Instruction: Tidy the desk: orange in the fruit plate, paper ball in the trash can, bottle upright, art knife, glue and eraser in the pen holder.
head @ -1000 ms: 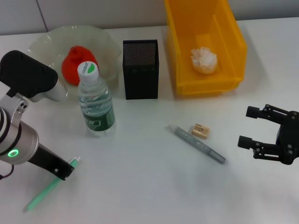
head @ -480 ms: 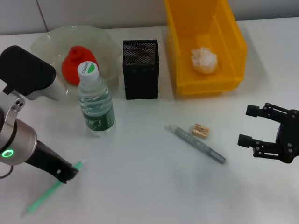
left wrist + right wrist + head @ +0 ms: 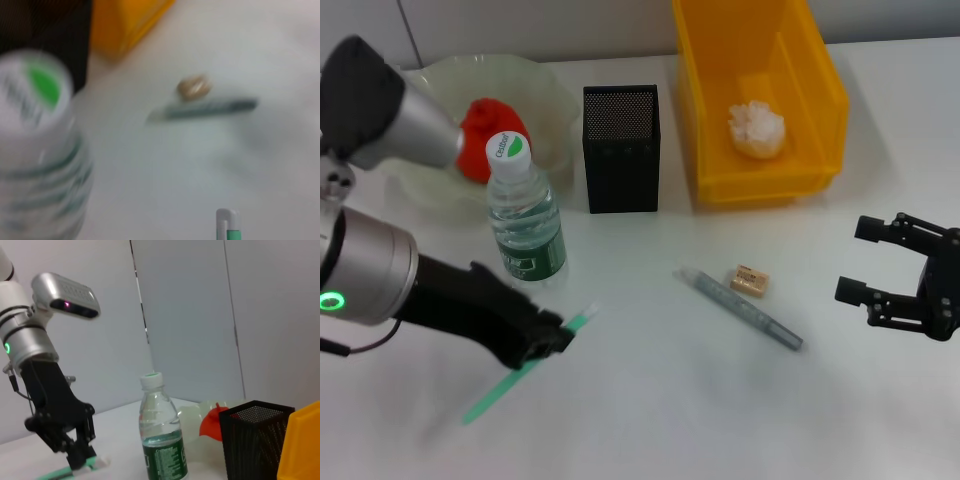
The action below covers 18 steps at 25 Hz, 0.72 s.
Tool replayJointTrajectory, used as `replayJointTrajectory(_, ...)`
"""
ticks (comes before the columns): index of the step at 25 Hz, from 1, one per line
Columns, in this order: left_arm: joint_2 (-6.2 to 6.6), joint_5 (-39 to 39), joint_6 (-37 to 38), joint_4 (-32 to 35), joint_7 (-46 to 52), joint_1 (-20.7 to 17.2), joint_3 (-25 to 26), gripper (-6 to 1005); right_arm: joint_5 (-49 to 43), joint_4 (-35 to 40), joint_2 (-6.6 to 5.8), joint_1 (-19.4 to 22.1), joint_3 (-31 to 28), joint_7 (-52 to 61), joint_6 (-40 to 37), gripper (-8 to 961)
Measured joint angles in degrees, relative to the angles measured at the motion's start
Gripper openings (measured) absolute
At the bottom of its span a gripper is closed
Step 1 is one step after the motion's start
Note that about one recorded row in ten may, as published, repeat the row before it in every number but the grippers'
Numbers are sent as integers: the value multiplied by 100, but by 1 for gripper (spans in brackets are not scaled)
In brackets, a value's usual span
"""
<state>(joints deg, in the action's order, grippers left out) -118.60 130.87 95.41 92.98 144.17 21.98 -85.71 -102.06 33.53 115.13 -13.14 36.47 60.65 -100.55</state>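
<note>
My left gripper [image 3: 548, 338] is shut on the slim green art knife [image 3: 500, 385] and holds it slanted just in front of the upright bottle [image 3: 525, 215]. The knife's white tip [image 3: 228, 226] shows in the left wrist view. The grey glue stick [image 3: 742, 309] and the small tan eraser [image 3: 748, 280] lie side by side mid-table. Behind them stands the black mesh pen holder [image 3: 620, 150]. The orange [image 3: 480, 128] rests in the pale-green fruit plate [image 3: 545, 85]. A paper ball [image 3: 756, 128] lies in the yellow trash can [image 3: 820, 90]. My right gripper [image 3: 850, 262] hovers open at the right.
The bottle [image 3: 161, 437] stands between my left gripper [image 3: 75, 447] and the pen holder [image 3: 252, 440] in the right wrist view. Bare white table stretches along the front edge, between the two arms.
My left gripper has swung right and slightly forward with the green art knife, from the near left corner to in front of the bottle. The right arm has hardly moved.
</note>
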Motion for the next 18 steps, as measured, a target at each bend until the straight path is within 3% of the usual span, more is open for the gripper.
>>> replayJointTrajectory(11, -3, -1642, -361, -106, -1501, 232, 522, 157, -3, -22, 10, -1, -70, 44, 34, 844)
replayJointTrajectory(14, -3, -1642, -361, -106, -1501, 232, 522, 158, -6, -31, 36, -24, -70, 52, 64, 844)
replayJointTrajectory(15, -2, -2252, -519, -109, -1878, 278, 653, 158, -6, -31, 36, -24, -70, 52, 64, 844)
replayJointTrajectory(18, -3, -2529, -708, -103, -2085, 335, 682, 159, -13, -32, 49, -33, -70, 58, 93, 844)
